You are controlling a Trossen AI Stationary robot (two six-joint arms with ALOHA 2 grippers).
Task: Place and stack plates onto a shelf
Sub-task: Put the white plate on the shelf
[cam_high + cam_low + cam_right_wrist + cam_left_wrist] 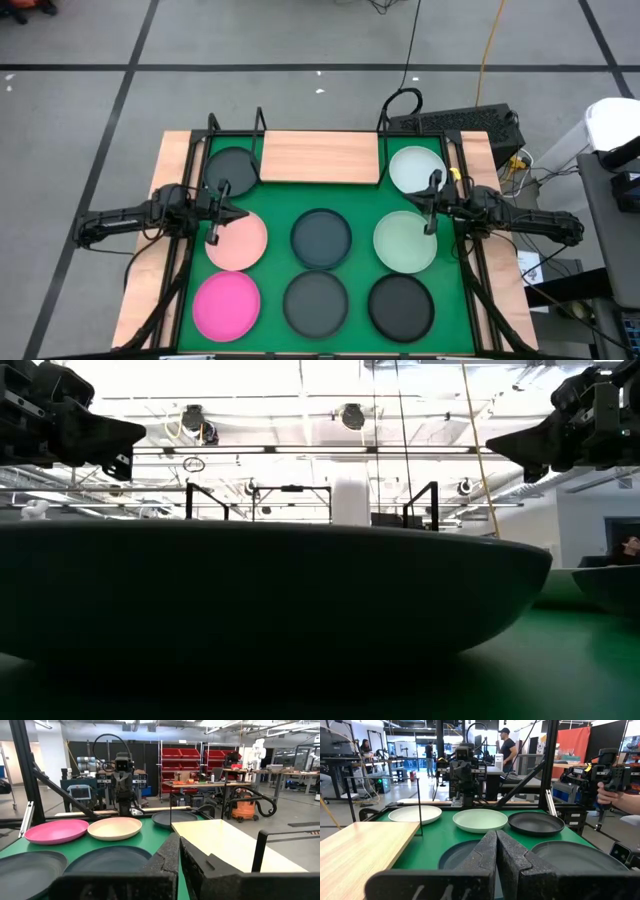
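Observation:
The light-wood shelf [320, 157] stands at the far middle of the green mat, on a black wire frame. A dark plate [232, 167] lies to its left and the white plate [416, 168] to its right. The pale pink plate [237, 241], a dark plate [321, 238] and the pale green plate [405, 241] form the middle row. The hot pink plate [227, 304] and two dark plates [316, 302] [401, 305] lie nearest. My left gripper [233, 213] hovers shut over the pale pink plate's far edge. My right gripper [420, 204] hovers shut between the white and pale green plates.
Black frame posts [212, 125] [384, 118] rise at the shelf's far corners. A dark plate [270, 590] fills the low view close to the camera. Cables and a dark box [460, 125] lie beyond the table's far right corner. A person's hand [615, 795] shows past the table's right side.

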